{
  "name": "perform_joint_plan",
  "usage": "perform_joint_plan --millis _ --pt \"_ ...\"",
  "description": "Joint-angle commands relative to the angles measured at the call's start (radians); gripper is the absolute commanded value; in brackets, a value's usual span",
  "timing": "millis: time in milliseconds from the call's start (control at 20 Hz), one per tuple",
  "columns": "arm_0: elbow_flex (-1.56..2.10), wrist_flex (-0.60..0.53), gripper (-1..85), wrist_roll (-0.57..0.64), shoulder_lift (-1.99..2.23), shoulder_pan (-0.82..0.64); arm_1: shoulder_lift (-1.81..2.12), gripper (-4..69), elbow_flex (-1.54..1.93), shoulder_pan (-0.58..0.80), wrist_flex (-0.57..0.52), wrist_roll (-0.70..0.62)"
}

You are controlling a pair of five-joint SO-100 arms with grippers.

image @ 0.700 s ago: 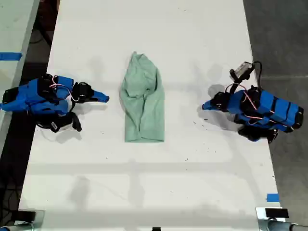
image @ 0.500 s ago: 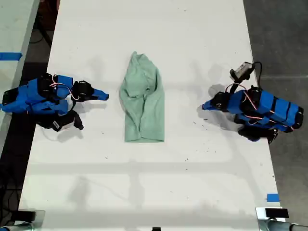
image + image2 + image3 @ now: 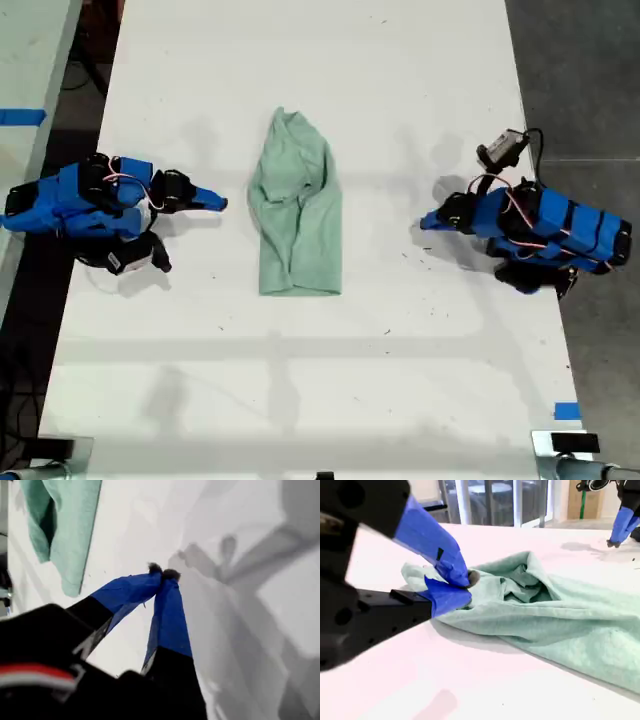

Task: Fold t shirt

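Mint t shirt [image 3: 296, 215] lies bundled on the worktop [image 3: 400, 360]; my first gripper [image 3: 162, 573] and second gripper [image 3: 465, 582], both closed and empty, should pinch opposite edges evenly

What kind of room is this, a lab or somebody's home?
Most likely a robotics lab or workshop. Two blue arms sit on a long white table marked with blue tape, a t shirt between them, with large windows behind.

t shirt [image 3: 295, 215] mid-table [image 3: 300, 400], between my first gripper [image 3: 424, 220] and my second gripper [image 3: 217, 203]
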Motion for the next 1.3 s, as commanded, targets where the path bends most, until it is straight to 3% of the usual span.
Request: perform_joint_plan --millis 0,150,200,250,300,450,700,900,950,1000,1150,1200,1250 --pt "-0.344 -0.086 0.1 -0.032 -0.614 0.023 -0.647 0.9 -0.529 -0.055 0.020 -0.038" --pt "-0.950 0.035 15.9 -0.104 -1.359 0.166 -1.134 1.9 -0.996 -0.225 -0.003 -0.061" --pt "-1.120 0.092 19.2 -0.127 -1.536 0.206 -1.250 7.2 -1.103 -0.261 -0.015 -0.080" --pt "-1.238 0.115 19.9 -0.156 -1.669 0.244 -1.367 15.4 -1.209 -0.290 -0.008 -0.092" --pt "-1.313 0.120 20.2 -0.173 -1.766 0.278 -1.474 19.0 -1.301 -0.313 0.002 -0.103" --pt "-1.407 0.130 19.8 -0.278 -1.898 0.365 -1.718 20.0 -1.505 -0.350 0.025 -0.124" --pt "-1.405 0.175 18.8 -0.337 -1.911 0.400 -1.916 20.0 -1.692 -0.365 0.034 -0.150" --pt "-1.442 0.126 17.8 -0.278 -2.068 0.385 -2.011 20.0 -1.763 -0.362 0.009 -0.164" --pt "-1.502 0.144 15.0 -0.253 -2.145 0.382 -2.036 20.0 -1.781 -0.364 0.006 -0.169" --pt "-1.560 0.164 0.2 -0.242 -2.212 0.383 -2.057 20.1 -1.796 -0.364 0.006 -0.170" --pt "-1.720 0.221 0.0 -0.218 -2.350 0.388 -2.100 20.1 -1.798 -0.365 0.006 -0.164" --pt "-1.755 0.232 0.0 -0.212 -2.368 0.391 -2.115 18.3 -1.796 -0.365 0.006 -0.164" --pt "-1.781 0.239 0.0 -0.209 -2.379 0.393 -2.132 3.9 -1.796 -0.365 0.005 -0.156"
